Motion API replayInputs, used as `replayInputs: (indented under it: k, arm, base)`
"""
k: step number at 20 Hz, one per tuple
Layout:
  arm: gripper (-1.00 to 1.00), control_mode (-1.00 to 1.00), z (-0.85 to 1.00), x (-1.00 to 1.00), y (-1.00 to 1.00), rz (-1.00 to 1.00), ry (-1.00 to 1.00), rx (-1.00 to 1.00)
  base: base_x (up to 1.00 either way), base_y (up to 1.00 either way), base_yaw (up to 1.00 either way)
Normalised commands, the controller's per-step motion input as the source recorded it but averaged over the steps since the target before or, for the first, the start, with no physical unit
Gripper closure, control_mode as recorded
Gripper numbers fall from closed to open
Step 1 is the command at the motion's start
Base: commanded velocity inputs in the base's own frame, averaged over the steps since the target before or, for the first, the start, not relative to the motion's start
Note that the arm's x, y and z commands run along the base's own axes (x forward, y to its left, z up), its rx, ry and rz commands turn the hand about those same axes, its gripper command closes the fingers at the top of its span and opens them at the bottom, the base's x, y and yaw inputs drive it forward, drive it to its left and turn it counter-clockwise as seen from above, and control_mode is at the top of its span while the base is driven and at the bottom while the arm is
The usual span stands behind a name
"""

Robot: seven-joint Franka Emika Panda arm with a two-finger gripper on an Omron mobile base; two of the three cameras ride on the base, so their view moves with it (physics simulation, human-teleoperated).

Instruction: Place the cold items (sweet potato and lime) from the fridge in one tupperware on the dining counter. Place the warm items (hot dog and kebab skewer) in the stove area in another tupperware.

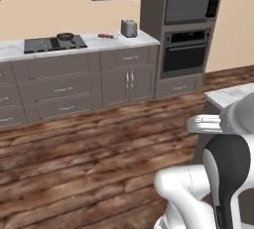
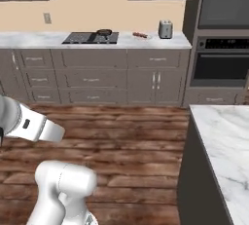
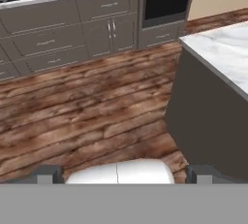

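The thin kebab skewer (image 1: 105,36) of small reddish-brown chunks lies on the far pale desk, right of the black flat cooktop (image 1: 53,43) and just left of a small grey steel toaster (image 1: 129,28). A dark round pan (image 1: 65,36) sits on the cooktop's far side. Grey cabinets (image 1: 74,84) run under that desk, and a tall grey column to their right carries a dark built-in oven (image 1: 185,54). Brown wooden floor planks (image 2: 121,141) lie between there and the near white marble dining desk (image 2: 226,141) with grey veins, at the right. The hand (image 3: 124,173) hangs over the floor, its two dark fingertips (image 3: 48,173) spread wide apart with nothing between them.
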Motion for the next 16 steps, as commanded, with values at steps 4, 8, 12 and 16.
replayInputs:
  k: [4,8,12,16]
  arm:
    - [-1.0,1.0,0.0,0.0,0.0,0.0,0.0,0.0]
    - [-1.0,1.0,0.0,0.0,0.0,0.0,0.0,0.0]
    - [-1.0,1.0,0.0,0.0,0.0,0.0,0.0,0.0]
    - [-1.0,1.0,0.0,0.0,0.0,0.0,0.0,0.0]
  base:
    - [1.0,0.0,0.0]
    - [1.0,-0.01,0.0]
    - [1.0,-0.01,0.0]
    - [1.0,0.0,0.0]
